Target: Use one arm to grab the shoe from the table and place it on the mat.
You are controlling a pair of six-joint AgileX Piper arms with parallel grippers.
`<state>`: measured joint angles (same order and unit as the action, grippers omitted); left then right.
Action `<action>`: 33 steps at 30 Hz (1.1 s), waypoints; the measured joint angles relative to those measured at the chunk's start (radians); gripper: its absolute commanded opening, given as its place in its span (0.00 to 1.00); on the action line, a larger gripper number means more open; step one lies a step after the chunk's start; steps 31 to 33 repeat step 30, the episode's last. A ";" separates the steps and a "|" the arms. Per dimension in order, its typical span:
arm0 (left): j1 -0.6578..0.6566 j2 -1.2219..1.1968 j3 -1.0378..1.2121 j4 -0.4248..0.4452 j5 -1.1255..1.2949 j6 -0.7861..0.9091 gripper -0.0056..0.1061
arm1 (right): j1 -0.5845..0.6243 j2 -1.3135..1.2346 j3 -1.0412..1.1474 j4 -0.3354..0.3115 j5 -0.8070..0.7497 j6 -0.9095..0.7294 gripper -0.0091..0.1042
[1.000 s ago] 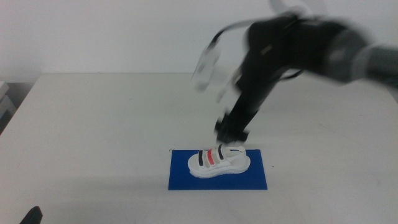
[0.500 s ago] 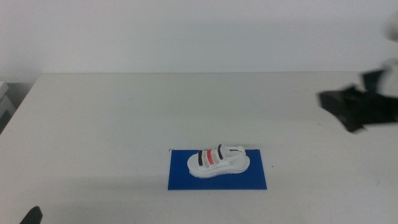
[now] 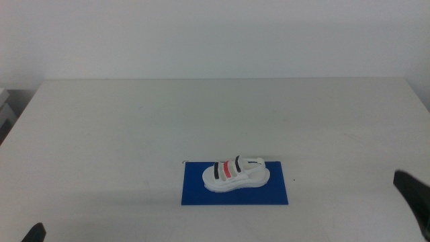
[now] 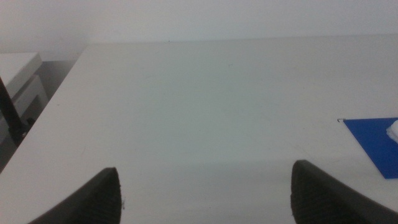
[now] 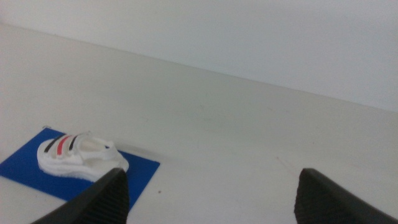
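Shoe [image 3: 236,175] upright on blue mat [image 3: 195,191], lower centre of frame. Right gripper [image 3: 413,196] low at lower right edge, jaws spread, empty. Left gripper [image 3: 33,234] at bottom left corner, jaws spread.

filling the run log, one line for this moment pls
shoe on mat | right gripper open, table's right edge | left gripper open, waiting

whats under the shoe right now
The shoe sits sole-down on the blue mat, which lies flat on the table. Blue shows at its front and sides. The mat patch beneath the sole is covered. Both hands are away: right hand open, left hand open.
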<state>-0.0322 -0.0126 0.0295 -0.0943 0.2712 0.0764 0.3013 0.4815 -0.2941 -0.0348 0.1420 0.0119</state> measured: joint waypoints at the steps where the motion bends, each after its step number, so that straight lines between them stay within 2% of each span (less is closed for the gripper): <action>1: 0.000 0.000 0.000 0.000 0.000 0.000 0.89 | 0.000 -0.013 0.018 0.000 -0.009 0.000 0.88; 11: 0.000 0.000 0.000 0.000 0.000 0.000 0.89 | -0.001 -0.204 0.202 0.000 -0.059 0.000 0.82; 20: 0.000 0.000 0.000 0.000 0.000 0.000 0.89 | -0.003 -0.375 0.306 0.000 -0.059 0.000 0.80; 26: 0.000 0.000 0.000 0.000 0.000 0.000 0.89 | -0.003 -0.481 0.322 0.000 -0.030 0.000 0.80; 33: 0.000 0.000 0.000 0.000 0.000 0.000 0.89 | -0.003 -0.492 0.322 0.001 -0.021 0.000 0.80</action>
